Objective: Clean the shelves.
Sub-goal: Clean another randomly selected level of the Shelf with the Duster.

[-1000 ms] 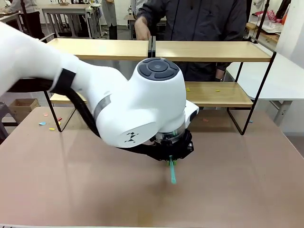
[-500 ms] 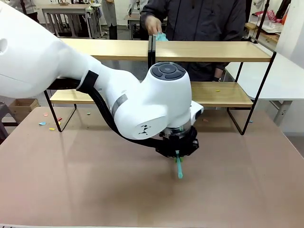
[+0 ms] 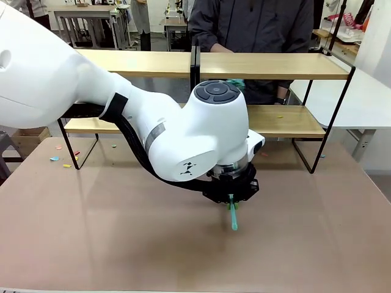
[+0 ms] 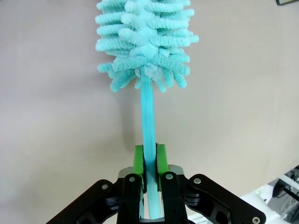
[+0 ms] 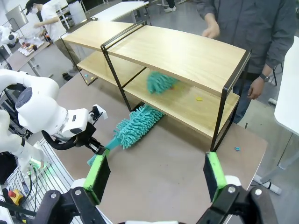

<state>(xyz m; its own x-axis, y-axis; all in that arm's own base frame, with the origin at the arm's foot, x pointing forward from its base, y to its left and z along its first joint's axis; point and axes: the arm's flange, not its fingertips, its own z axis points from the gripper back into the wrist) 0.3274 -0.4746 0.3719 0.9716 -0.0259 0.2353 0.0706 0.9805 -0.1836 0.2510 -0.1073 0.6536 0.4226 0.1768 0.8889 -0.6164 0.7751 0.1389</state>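
Pinching teal duster (image 4: 145, 42) w/ L tool (image 4: 149, 156); R tool (image 5: 155, 176) spread, facing shelves (image 5: 187, 53).

The left gripper (image 4: 150, 156) is clamped on the thin teal handle (image 4: 148, 116) of a chenille duster (image 4: 145, 42), with its green pads (image 4: 138, 161) pressed against the stick from both sides. The handle runs straight out ahead of the claw to the fluffy, fingered head. Beyond claw and duster lies the beige tabletop (image 4: 56, 140), and its edge cuts across at the claw's lower right.
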